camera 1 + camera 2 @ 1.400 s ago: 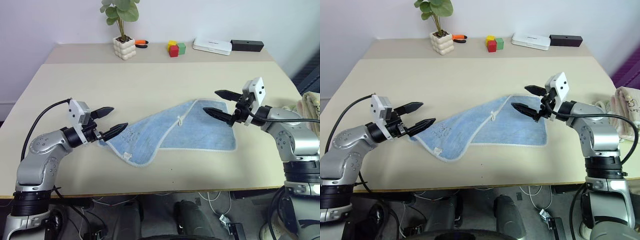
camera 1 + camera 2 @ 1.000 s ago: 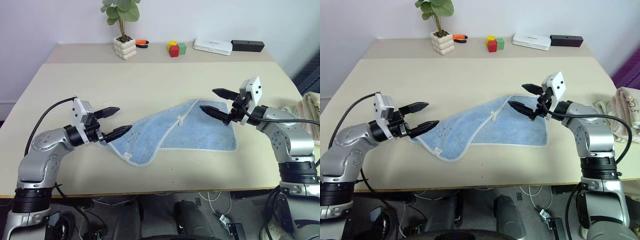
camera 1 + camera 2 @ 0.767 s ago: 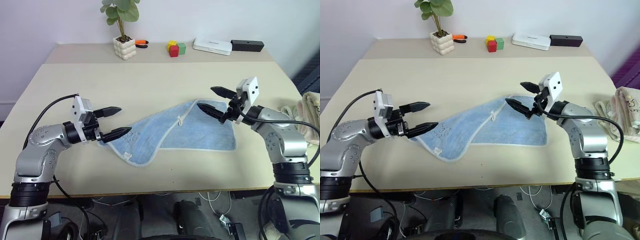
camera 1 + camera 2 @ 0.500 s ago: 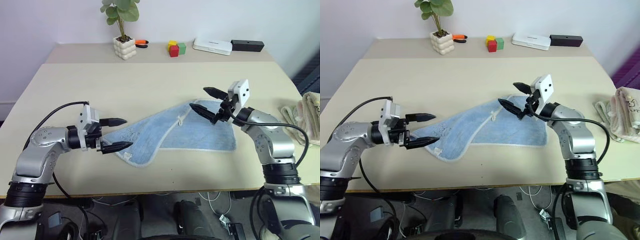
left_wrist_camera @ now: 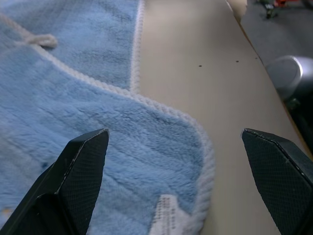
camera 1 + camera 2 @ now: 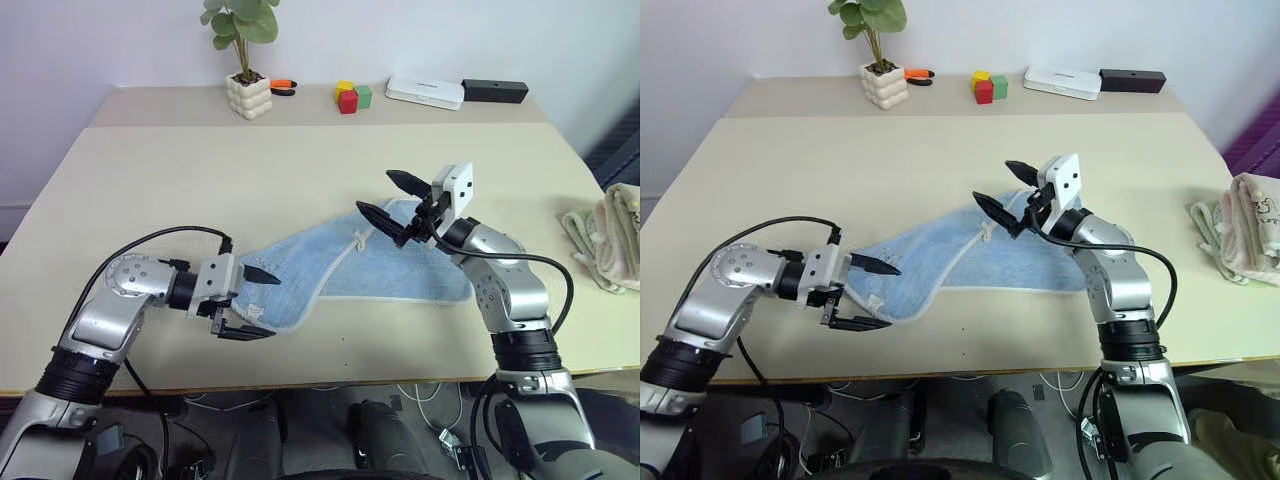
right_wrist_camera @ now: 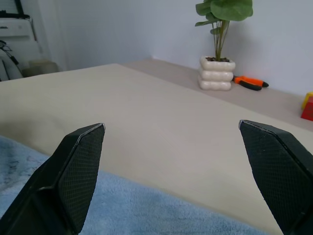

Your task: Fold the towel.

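Over the towel (image 6: 390, 262), left pincer (image 6: 252, 303) spread wide, empty; right pincer (image 6: 392, 198) likewise.

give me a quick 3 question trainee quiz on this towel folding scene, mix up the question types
1. True or false: the left gripper is shut on the towel.
2. Multiple choice: which part of the towel does the left gripper straddle? A) the far right corner B) the near left corner with the small tag C) the white loop
3. Short answer: what lies at the right edge of the table?

Key
1. False: its fingers stand open on either side of the corner, nothing pinched.
2. B
3. A heap of beige towels.
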### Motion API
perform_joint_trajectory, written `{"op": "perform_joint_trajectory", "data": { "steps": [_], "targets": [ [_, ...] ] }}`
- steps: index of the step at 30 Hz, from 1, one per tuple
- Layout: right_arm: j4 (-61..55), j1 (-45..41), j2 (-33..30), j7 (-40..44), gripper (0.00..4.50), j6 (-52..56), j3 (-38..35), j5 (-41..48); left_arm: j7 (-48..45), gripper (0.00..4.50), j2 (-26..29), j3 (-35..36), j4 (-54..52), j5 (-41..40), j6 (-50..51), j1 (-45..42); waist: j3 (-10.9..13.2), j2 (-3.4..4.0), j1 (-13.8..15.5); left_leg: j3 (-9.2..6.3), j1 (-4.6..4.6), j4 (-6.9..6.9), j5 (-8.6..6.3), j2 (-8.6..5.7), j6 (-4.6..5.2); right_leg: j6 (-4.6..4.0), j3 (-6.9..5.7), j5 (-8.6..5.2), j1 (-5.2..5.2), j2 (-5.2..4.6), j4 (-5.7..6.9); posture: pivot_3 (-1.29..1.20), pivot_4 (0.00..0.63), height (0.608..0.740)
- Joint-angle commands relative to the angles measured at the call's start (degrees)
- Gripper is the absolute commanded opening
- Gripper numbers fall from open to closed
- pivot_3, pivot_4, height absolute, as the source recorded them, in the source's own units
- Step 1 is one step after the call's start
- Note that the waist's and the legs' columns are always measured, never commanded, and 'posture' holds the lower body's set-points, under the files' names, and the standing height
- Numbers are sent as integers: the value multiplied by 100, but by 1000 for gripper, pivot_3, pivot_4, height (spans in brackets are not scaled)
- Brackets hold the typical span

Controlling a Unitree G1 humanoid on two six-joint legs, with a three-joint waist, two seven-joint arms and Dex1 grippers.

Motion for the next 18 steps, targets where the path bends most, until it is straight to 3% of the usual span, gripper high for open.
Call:
{"op": "perform_joint_trajectory", "data": {
  "steps": [1, 10, 13, 18],
  "targets": [
    [-434, 87, 116, -166, 4500, -122, -96, 105, 9, 4431, -175, -69, -146, -49, -95, -111, 0, 0, 2, 0, 0, 0, 0, 0, 0, 0, 0, 0, 0, -1, 0, 0, 150, 740],
    [-820, 364, 131, -375, 4500, -10, -135, 160, 4, 4431, -255, -514, -7, 502, -507, 28, 0, 0, -6, -1, 0, 0, 0, 0, 0, 2, 0, 1, 0, 1, 1, 0, 150, 740],
    [-907, 424, 125, -420, 4500, 33, -131, 184, 80, 3643, -192, -680, 283, 905, -698, -37, 0, 0, -6, -1, 1, 1, 0, 0, 0, 2, 0, 1, 0, 2, 2, 0, 150, 740],
    [-915, 401, 63, -441, 4500, 79, -145, 222, 364, 1137, -190, -867, 639, 1401, -919, 14, -4, 6, 11, -1, 5, 3, 0, 0, 0, 0, 0, 0, 7, 0, 1, 0, 150, 740]
  ]
}}
